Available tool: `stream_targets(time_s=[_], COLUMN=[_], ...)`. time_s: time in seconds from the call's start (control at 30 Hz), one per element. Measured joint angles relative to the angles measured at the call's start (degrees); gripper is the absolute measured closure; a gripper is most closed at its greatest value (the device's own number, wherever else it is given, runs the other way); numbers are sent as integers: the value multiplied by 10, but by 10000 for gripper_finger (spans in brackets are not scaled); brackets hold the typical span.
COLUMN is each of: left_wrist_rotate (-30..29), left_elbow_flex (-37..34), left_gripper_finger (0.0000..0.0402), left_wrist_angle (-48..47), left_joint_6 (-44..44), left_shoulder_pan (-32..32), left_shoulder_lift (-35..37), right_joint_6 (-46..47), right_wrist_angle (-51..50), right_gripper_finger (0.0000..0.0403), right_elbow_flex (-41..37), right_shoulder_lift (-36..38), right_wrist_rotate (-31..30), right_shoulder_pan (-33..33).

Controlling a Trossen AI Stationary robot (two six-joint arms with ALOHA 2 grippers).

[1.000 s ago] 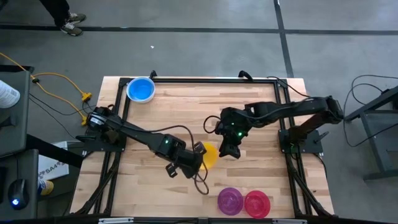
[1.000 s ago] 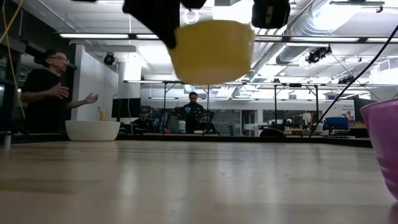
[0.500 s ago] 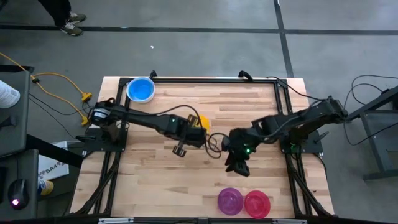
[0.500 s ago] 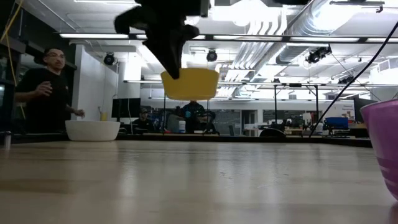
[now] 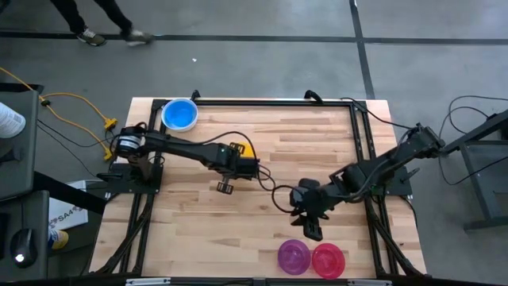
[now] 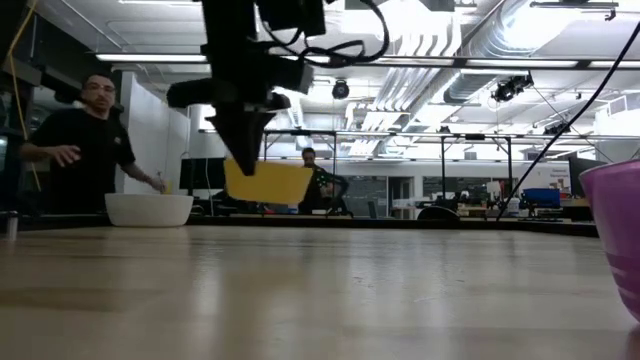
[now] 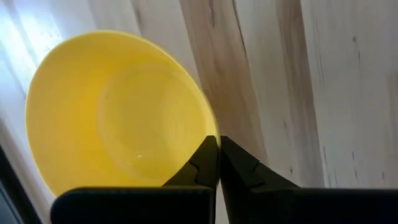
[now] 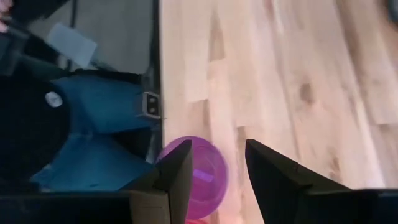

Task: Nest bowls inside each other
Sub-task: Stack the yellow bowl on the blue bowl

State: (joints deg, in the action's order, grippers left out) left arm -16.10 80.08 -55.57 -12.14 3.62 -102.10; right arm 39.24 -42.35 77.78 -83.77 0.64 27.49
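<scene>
My left gripper (image 5: 238, 157) is over the middle of the table, shut on a yellow bowl (image 7: 118, 112) that hangs clear of the wood (image 6: 268, 182). A blue bowl (image 5: 179, 114) stands at the far left corner, where the low view shows a white bowl (image 6: 149, 209). A purple bowl (image 5: 294, 256) and a red bowl (image 5: 329, 259) stand side by side at the near edge. My right gripper (image 5: 312, 226) hovers open just beyond the purple bowl (image 8: 193, 171), which shows between its fingers without touching them. My left gripper pinches the yellow bowl's rim (image 7: 210, 127) between its two fingers, one on the inner side and one on the outer. The fingers come steeply from above. The bowl hangs below them, mouth up and a little tilted, clear of the table.
A black frame (image 5: 262, 102) runs along the table's far edge and down its sides. The wood between the blue bowl and the purple and red bowls is bare. A person (image 6: 75, 150) stands beyond the table, off to the side where the white bowl stands.
My left gripper has carried the yellow bowl from the near middle toward the far edge and the blue bowl, sinking and rolling as it went; the bowl hangs lower now. My right gripper, still open, has swung toward the near edge, to above the purple bowl.
</scene>
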Motion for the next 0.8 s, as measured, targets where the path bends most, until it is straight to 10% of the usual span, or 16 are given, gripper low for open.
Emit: stream_targets(time_s=[0.8], left_wrist_rotate=[-44], left_elbow_flex=[-173], left_gripper_finger=[401], left_wrist_angle=[29], left_joint_6=[81], left_shoulder_pan=[-28], left_shoulder_lift=[171], right_joint_6=[73], right_wrist_angle=[-18], right_gripper_finger=[261], right_elbow_flex=[0], right_shoulder_lift=[0], right_wrist_rotate=[-113], right_shoulder_pan=[33])
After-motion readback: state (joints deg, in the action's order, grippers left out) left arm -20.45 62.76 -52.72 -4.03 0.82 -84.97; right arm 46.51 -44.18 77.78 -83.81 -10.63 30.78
